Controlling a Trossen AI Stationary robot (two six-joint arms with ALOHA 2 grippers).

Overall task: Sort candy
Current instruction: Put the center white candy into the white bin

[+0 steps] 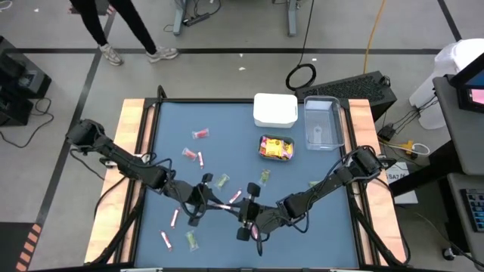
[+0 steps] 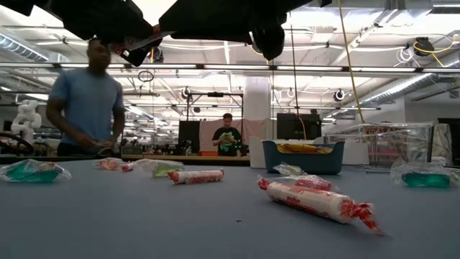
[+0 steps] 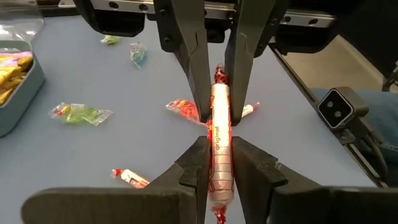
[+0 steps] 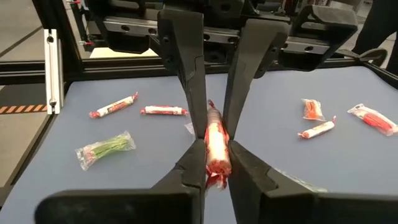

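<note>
The left hand (image 1: 206,198) and the right hand (image 1: 243,209) meet above the front middle of the worktop (image 1: 340,234), lifted off it. Both are clamped on one pink-white candy stick (image 3: 219,144), each at one end.

This stick looks light and rather stiff, but its twisted wrapper is probably slippery. The firm middle roll gives a safer grip than the thin paper ends.

Other candy (image 1: 200,134) lies scattered loose over the worktop: more sticks, and green and red clear-wrapped pieces.

At the back, from left to right: a white container (image 1: 274,110) whose inside I cannot see, in front of it a teal tray (image 1: 262,140) with yellow packets (image 1: 277,149), and a clear box (image 1: 323,125) that seems nearly empty.
</note>
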